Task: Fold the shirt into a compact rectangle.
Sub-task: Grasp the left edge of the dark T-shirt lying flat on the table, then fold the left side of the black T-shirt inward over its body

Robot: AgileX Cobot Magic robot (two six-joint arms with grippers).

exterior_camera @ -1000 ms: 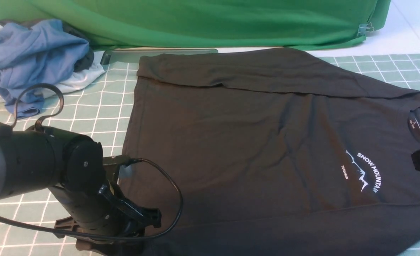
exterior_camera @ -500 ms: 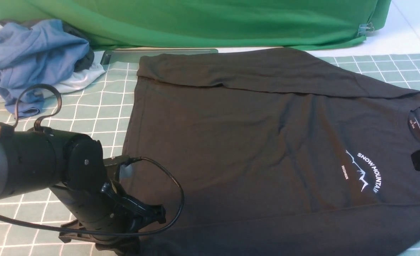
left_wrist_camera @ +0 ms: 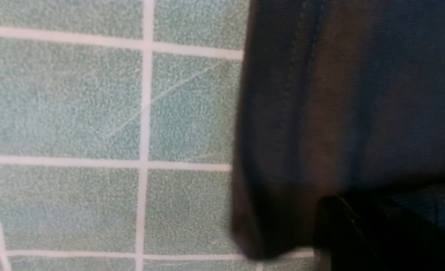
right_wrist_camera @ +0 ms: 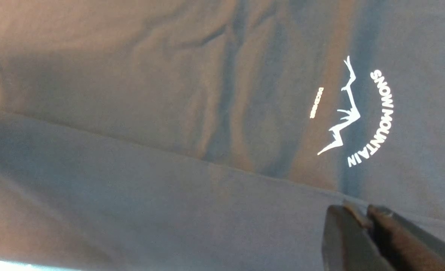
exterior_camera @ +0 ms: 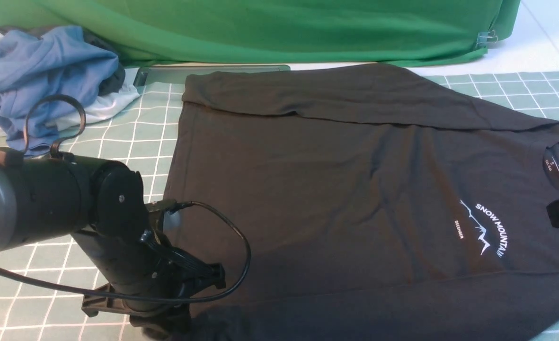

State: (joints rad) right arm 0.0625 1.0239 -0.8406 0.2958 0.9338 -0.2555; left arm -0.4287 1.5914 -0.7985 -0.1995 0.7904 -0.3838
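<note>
The shirt (exterior_camera: 336, 189) is lying flat on the table (exterior_camera: 123, 142), its long axis running 9 to 3 o'clock and its collar pointing to 3. The right fingers (right_wrist_camera: 339, 241) are hovering above it near the collar, nearly closed. The left fingers (left_wrist_camera: 376, 233) are sitting at the hem at 7, and I cannot tell their grip.

shirt (exterior_camera: 336, 180) = matt black soft knit cloth, lightly creased, flat white print; mat (left_wrist_camera: 68, 94) = grainy matt green surface with white grid lines; backdrop cloth (exterior_camera: 260, 28) = smooth green fabric, slight sheen; left arm housing (exterior_camera: 113, 203) = black, plastic-looking, semi-matt.
</note>
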